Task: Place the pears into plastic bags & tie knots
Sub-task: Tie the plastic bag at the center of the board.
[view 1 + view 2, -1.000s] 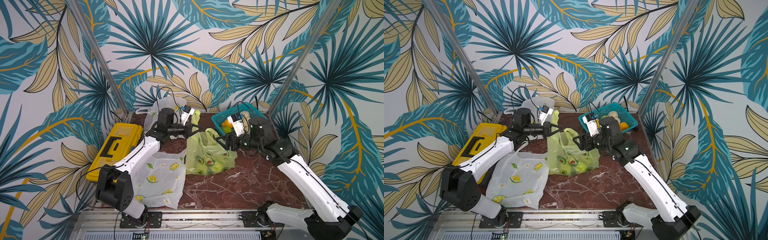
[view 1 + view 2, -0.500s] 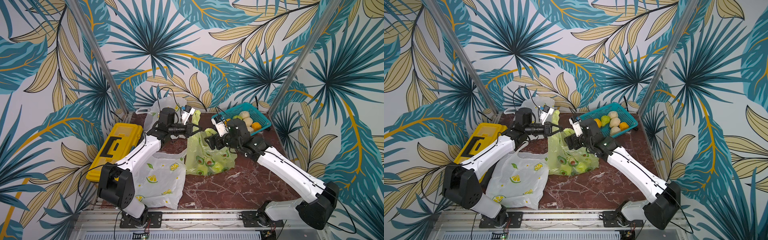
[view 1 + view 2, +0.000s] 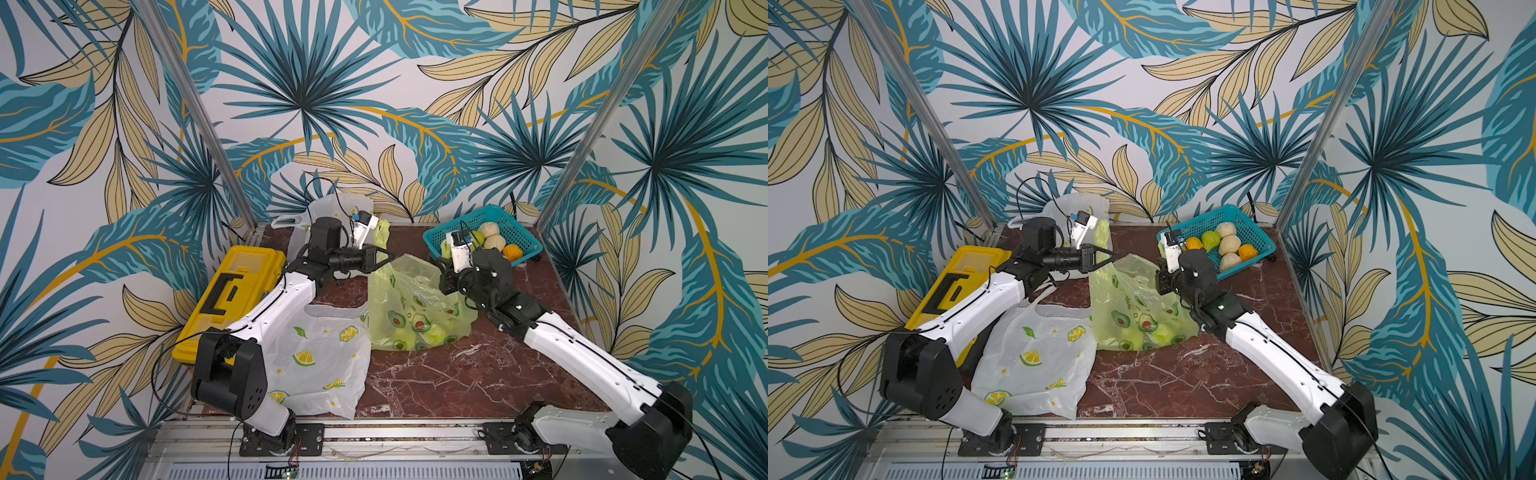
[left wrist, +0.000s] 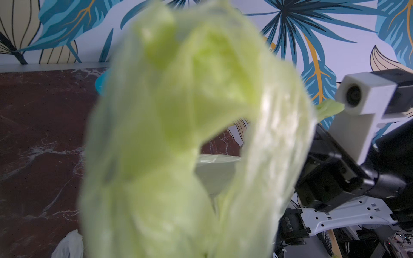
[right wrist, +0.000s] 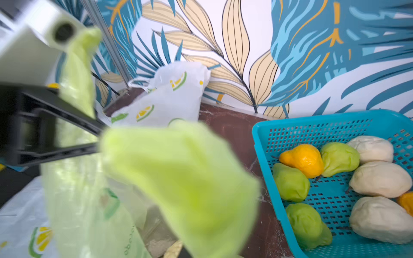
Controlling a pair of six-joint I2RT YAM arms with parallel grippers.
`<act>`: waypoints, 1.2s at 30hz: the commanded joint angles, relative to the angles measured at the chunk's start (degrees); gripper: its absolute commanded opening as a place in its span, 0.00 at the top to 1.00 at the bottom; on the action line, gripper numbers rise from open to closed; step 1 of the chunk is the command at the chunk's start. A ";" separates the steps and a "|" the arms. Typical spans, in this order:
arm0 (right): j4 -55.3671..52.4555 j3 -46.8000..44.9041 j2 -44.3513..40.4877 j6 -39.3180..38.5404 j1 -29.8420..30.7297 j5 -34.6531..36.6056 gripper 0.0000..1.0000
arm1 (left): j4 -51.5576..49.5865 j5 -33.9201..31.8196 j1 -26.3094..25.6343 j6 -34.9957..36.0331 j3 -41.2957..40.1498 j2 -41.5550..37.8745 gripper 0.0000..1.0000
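At tabletop centre: green bag (image 3: 415, 307), pears (image 3: 432, 332) inside | left jaws clenched on one handle (image 3: 381, 233), right jaws clenched on opposite handle (image 5: 178, 174) at 3 o'clock | step judged: tying knot | next, likely: cross handles without slack.
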 commanded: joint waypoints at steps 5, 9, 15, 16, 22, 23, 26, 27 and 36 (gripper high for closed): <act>-12.59 1.77 -6.87 3.67 -0.99 -5.36 1.00 | 0.39 8.22 -3.78 -4.35 4.62 -0.71 1.00; -12.80 1.35 -2.60 5.58 -1.94 -4.17 0.90 | 0.25 10.81 -4.05 -1.01 6.04 3.42 1.00; -24.34 15.60 2.37 5.35 -4.03 -2.71 0.40 | 0.25 12.30 -4.03 7.32 7.20 7.28 1.00; -27.13 19.32 3.39 5.11 -4.00 -3.57 0.36 | 0.31 12.60 -4.16 8.44 7.39 7.63 1.00; -30.51 30.79 11.36 10.08 -3.65 -18.42 0.23 | 0.25 13.73 -4.69 9.87 8.52 8.91 0.98; -29.46 31.21 12.54 10.78 -3.59 -20.07 0.24 | 0.25 14.04 -4.90 9.95 8.54 8.85 0.97; -26.67 33.35 16.59 12.30 -3.60 -23.84 0.29 | 0.31 14.69 -5.66 10.32 8.46 8.25 0.95; -25.83 34.08 17.68 12.99 -3.60 -24.82 0.33 | 0.26 15.04 -5.70 10.30 8.39 8.07 0.95; -15.34 32.68 21.15 18.98 -3.82 -26.24 0.68 | 0.25 16.18 -6.66 10.54 7.63 7.43 0.95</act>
